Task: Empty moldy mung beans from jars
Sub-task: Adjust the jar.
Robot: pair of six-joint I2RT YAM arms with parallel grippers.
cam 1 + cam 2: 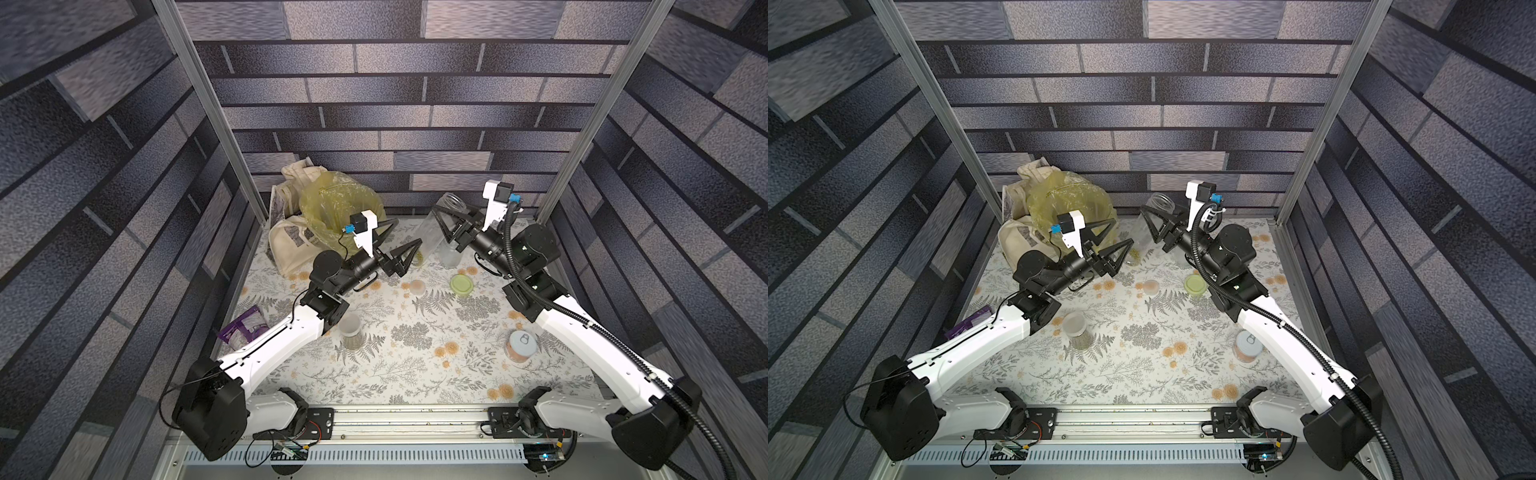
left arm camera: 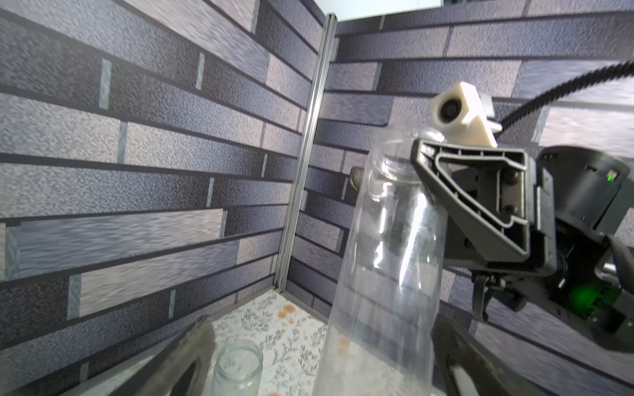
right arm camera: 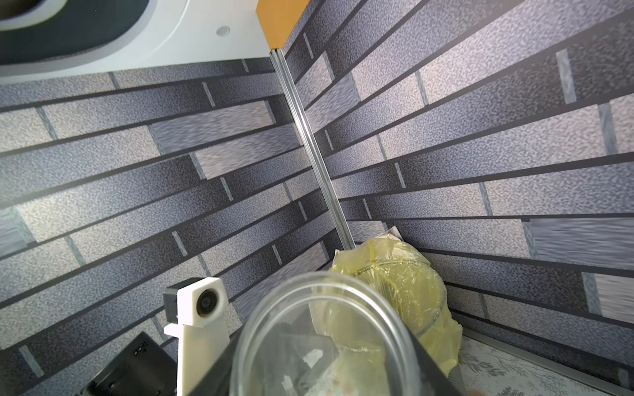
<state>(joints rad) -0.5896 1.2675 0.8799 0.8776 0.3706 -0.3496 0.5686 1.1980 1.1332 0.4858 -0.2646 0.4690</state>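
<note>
My right gripper (image 1: 444, 216) (image 3: 326, 370) is shut on a big clear jar (image 1: 430, 237) (image 2: 387, 257), lidless, tilted and raised above the mat; its body looks empty. My left gripper (image 1: 405, 232) (image 2: 324, 370) stands open, its jaws wide on either side of that jar's lower end. A small green patch of mung beans (image 1: 1135, 254) shows by that end. A short ribbed jar (image 1: 451, 255) (image 2: 236, 367) stands open below. A lidded jar (image 1: 351, 332) holding mung beans stands near the left forearm.
The bin with the yellow bag (image 1: 336, 208) (image 3: 394, 295) stands in the back left corner beside a canvas bag (image 1: 289, 245). A green lid (image 1: 462, 284) and a frosted lid (image 1: 417, 286) lie mid-mat. A pink can (image 1: 521, 345) sits right, a purple packet (image 1: 243, 326) left.
</note>
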